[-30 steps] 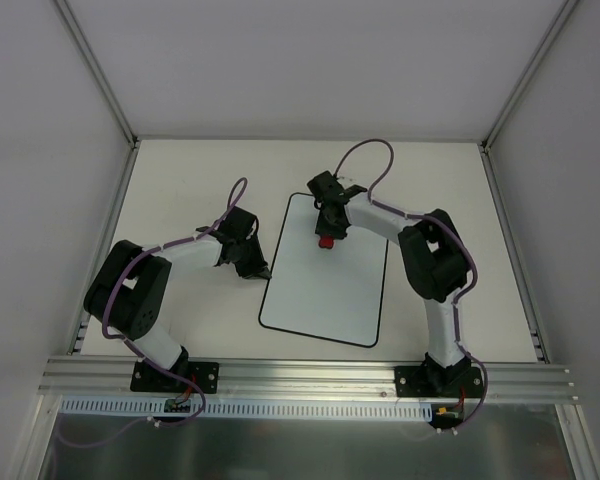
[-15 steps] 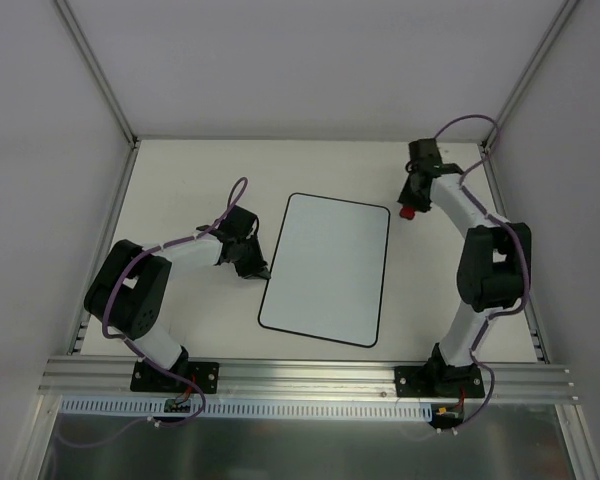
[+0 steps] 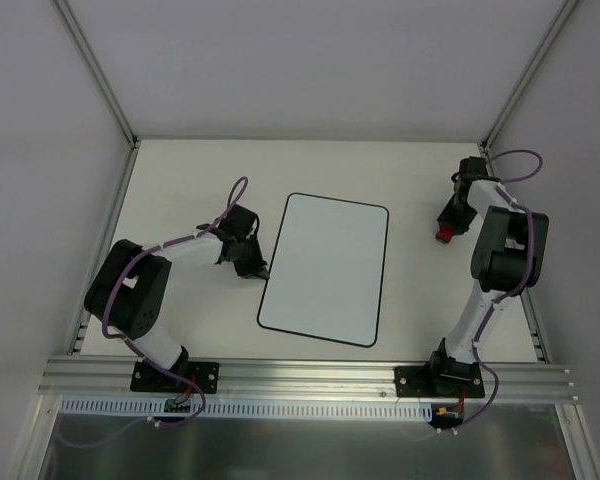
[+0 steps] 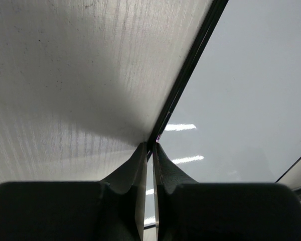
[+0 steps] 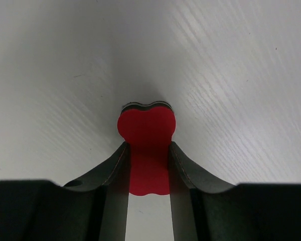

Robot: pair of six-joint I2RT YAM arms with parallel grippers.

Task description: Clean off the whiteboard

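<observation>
- The right gripper (image 5: 146, 146) clamped a red eraser (image 5: 146, 123) over the table (image 5: 241, 75), apart from the board (image 3: 325, 270).
- The left gripper (image 4: 149, 146) was pinched together, its tips at the board's left border.

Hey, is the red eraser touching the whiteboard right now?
Apart. The top view shows the red eraser, held in the right pincer, off to the board's right, with bare table between it and the whiteboard.

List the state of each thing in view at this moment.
whiteboard: flat on the table, no marks visible.
left gripper: jaws shut, tips at the whiteboard's left edge.
right gripper: jaws shut on the red eraser.
red eraser: held off the whiteboard, to its right.
</observation>
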